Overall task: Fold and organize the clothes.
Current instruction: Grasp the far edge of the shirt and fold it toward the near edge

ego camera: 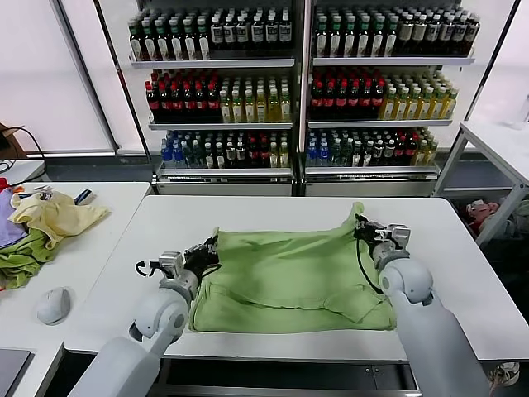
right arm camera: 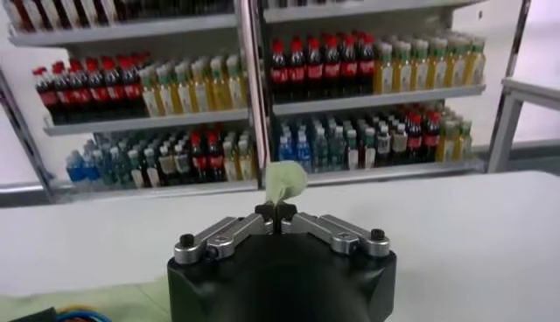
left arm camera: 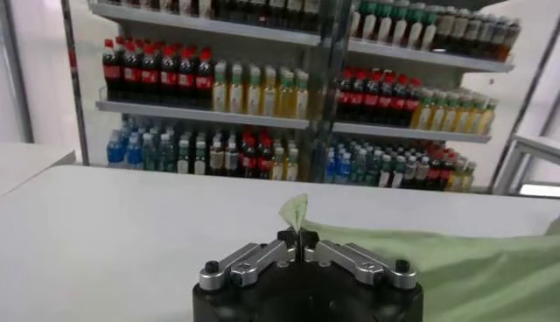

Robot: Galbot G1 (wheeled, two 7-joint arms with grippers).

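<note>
Light yellow-green cloth, the polo shirt (ego camera: 289,269), lies spread across the middle of the white table (ego camera: 463,256), its near edge close to the table's front edge and its surface rumpled with a few folds. The left gripper (ego camera: 211,246) sits at the shirt's left edge, its fingers clenched on a small tuft of the cloth; in the left wrist view that gripper (left arm camera: 298,238) shows a pointed bit of green fabric sticking up between the closed fingertips, with the rest of the shirt (left arm camera: 455,271) trailing off to one side on the tabletop. The right gripper (ego camera: 361,225) is at the shirt's far right corner, lifting it into a small peak, and in the right wrist view the gripper (right arm camera: 276,216) is pinched shut on a curled flap of the same cloth (right arm camera: 285,182). On a second table to the robot's left lie a pale yellow garment (ego camera: 56,217), a darker green cloth (ego camera: 21,260) and a grey mouse (ego camera: 54,305). Beyond the tables stand shelves of bottled drinks (ego camera: 297,83).
</note>
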